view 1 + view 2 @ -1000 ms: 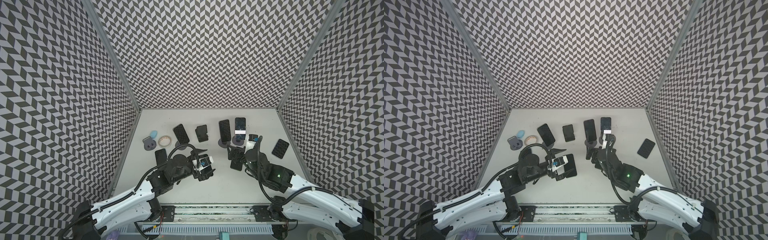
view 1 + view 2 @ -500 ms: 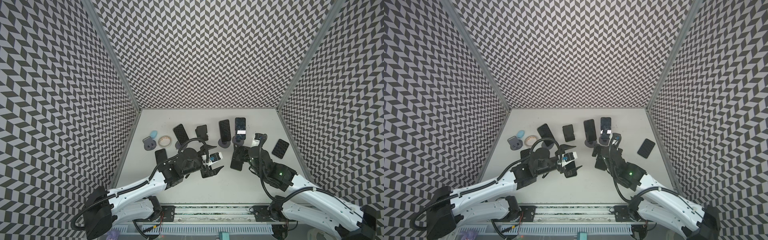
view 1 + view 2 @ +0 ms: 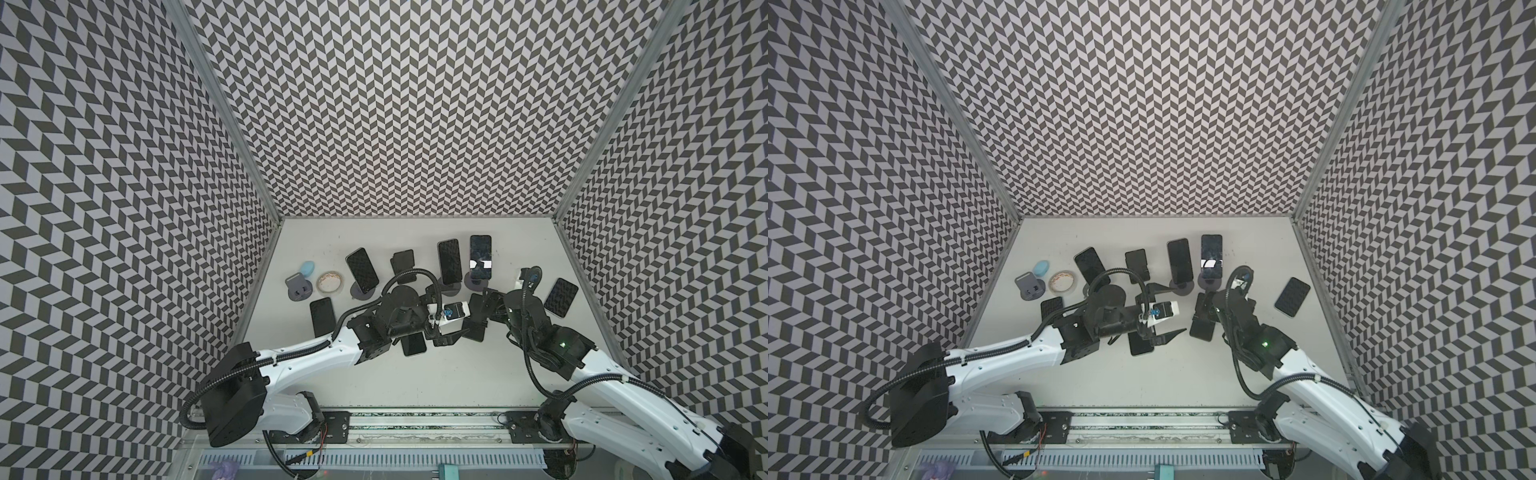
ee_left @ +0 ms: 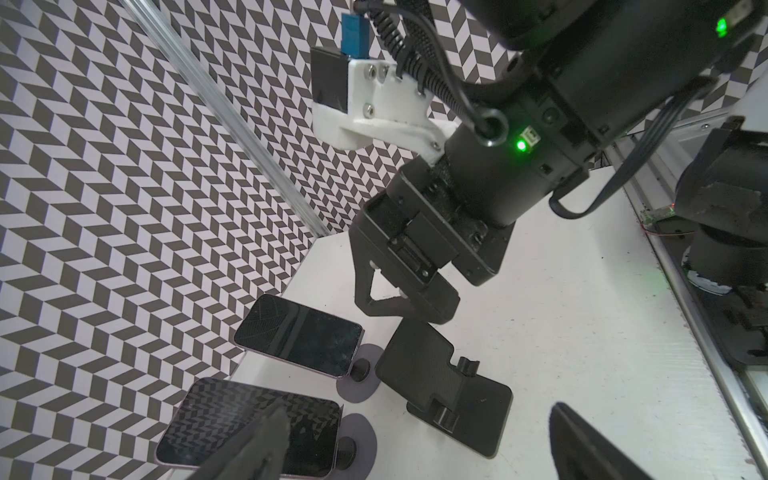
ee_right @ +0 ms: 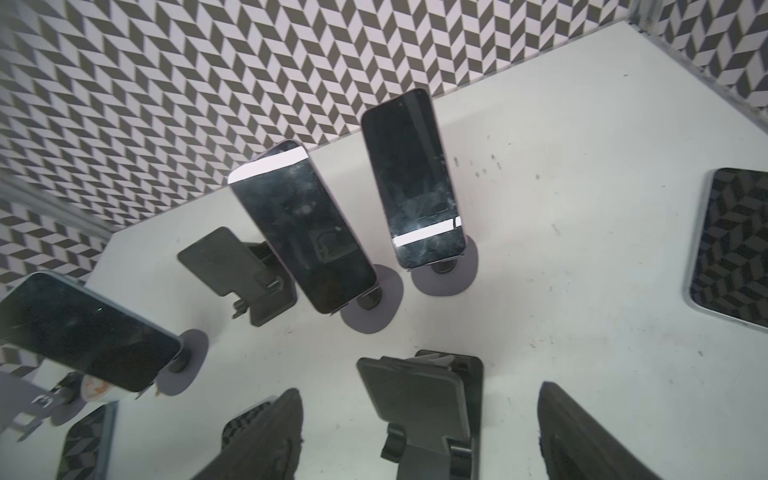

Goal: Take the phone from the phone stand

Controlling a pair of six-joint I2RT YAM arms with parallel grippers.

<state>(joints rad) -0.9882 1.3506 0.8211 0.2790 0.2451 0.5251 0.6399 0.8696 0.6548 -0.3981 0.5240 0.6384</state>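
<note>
The phone (image 3: 449,261) nearest the arms leans on its round-footed stand (image 5: 382,316) at the back of the surface (image 3: 415,395), untouched. The right fingers (image 5: 266,436) are apart near an empty black stand (image 5: 419,399), and the left fingers (image 4: 257,449) are wide apart, holding nothing. I would bring the left fingers to the phone's long edges, close gently, and lift along its tilt so the stand does not tip.

Along the back of the tabletop (image 3: 457,374) stand, from left to right, the left phone (image 3: 361,269) on the left stand (image 3: 357,292), an empty stand (image 3: 403,262), the middle phone (image 3: 449,261) on the middle stand (image 3: 451,289), and the right phone (image 3: 481,257) on the right stand (image 3: 475,284). Nearer the front sits a second empty stand (image 5: 409,390). The right flat phone (image 3: 561,296) lies far right and the left flat phone (image 3: 322,316) far left.
</note>
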